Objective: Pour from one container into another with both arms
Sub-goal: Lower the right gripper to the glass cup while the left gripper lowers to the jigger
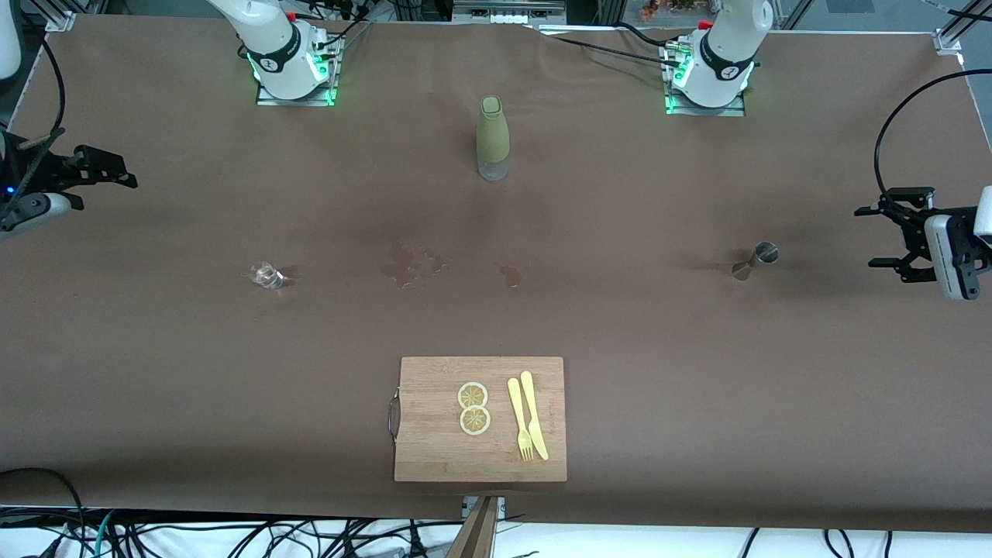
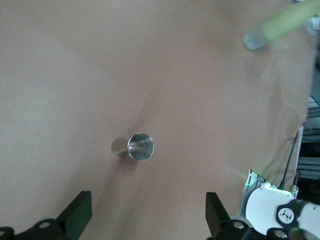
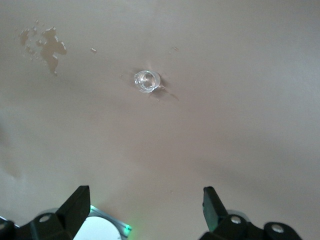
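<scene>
Across the front view, the left gripper (image 1: 891,236) hangs spread and empty over the table (image 1: 697,372) edge at its arm's end, near a metal jigger (image 1: 753,260); the right gripper (image 1: 105,169) hangs likewise. Left wrist view: fingers (image 2: 80,210) parted above the jigger. Right wrist view: parted fingers (image 3: 77,202) above a small glass (image 3: 147,81).

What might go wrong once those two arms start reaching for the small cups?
The small clear glass cup is hard to see on the brown table cover; the open right gripper might knock it over. The narrow metal measuring cup could tip when the open left gripper closes. Stains suggest earlier spills; pouring may spill again.
</scene>
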`<move>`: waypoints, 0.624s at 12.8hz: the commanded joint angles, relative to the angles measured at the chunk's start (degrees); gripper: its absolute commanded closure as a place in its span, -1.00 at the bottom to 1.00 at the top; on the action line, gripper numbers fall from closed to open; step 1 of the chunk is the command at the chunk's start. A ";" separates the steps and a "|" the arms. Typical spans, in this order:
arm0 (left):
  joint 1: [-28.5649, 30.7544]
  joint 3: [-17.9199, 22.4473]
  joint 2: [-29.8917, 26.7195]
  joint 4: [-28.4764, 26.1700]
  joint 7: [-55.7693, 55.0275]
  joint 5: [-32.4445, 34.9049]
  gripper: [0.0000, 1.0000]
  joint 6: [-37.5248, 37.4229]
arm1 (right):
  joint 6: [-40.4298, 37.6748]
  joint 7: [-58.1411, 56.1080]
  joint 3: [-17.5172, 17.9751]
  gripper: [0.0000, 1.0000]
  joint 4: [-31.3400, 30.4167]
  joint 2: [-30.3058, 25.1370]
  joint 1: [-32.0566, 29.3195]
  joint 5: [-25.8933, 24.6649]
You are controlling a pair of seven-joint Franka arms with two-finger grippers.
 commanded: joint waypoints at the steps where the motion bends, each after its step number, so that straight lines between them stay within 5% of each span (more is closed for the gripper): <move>1: 2.91 0.11 1.20 -4.25 14.50 -7.32 -1.00 -0.43 | 3.78 -10.13 -0.57 -0.99 -3.90 -0.15 -1.05 2.26; 8: 8.71 0.02 12.62 -6.99 41.24 -19.73 -1.00 -4.03 | 13.53 -45.35 -2.42 -0.99 -6.63 12.05 -7.03 16.39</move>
